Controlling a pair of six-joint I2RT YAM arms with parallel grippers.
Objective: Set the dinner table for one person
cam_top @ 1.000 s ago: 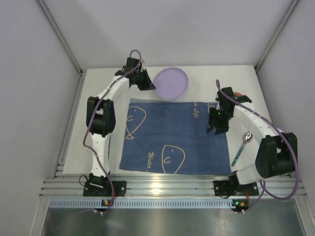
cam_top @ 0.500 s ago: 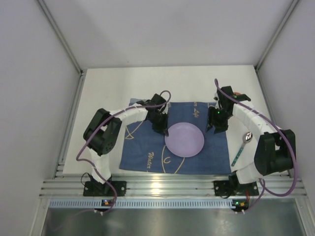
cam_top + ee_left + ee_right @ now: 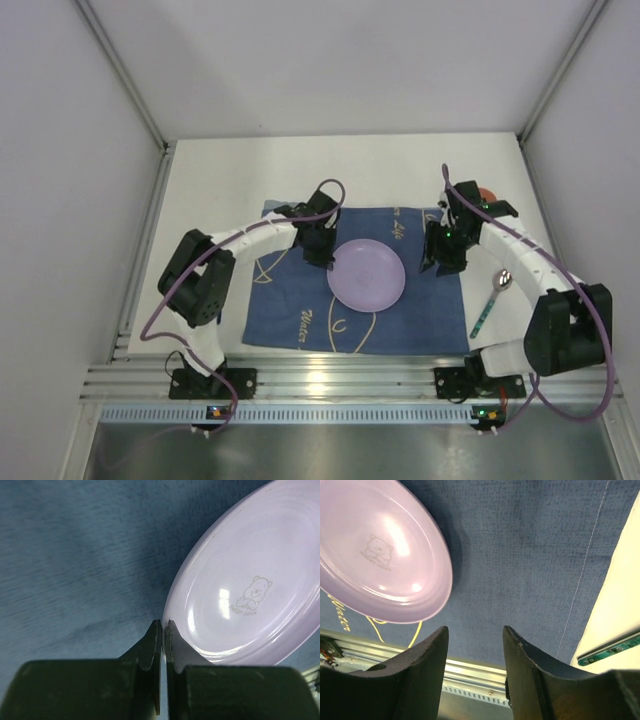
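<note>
Lilac plate [image 3: 367, 275] sits over the middle of a dark blue cloth [image 3: 300, 300], which is spread on the near half of the white table [image 3: 230, 170]. The table fills the floor between the grey walls, with a ribbed rail [image 3: 330, 380] along its near edge where both arms are bolted.

The left gripper [image 3: 325, 250] reaches in from the left and is pinched nearly closed on the plate's left rim. In the left wrist view its fingers [image 3: 156, 635] meet at that rim with only a sliver between them, and the plate [image 3: 240, 590] slants away over the cloth [image 3: 75, 555], a small bear [image 3: 252, 594] printed in its well. A shadow lies under the plate; I cannot tell whether its base touches the cloth.

The right gripper [image 3: 438, 258] hangs over the cloth's right edge, just right of the plate and apart from it. Its jaws stand partly spread with nothing between them; the right wrist view shows the plate [image 3: 375, 555] off to one side of them and bare cloth [image 3: 520, 555] beyond.

A spoon [image 3: 492, 300] lies on the table just right of the cloth, bowl far, handle near.
</note>
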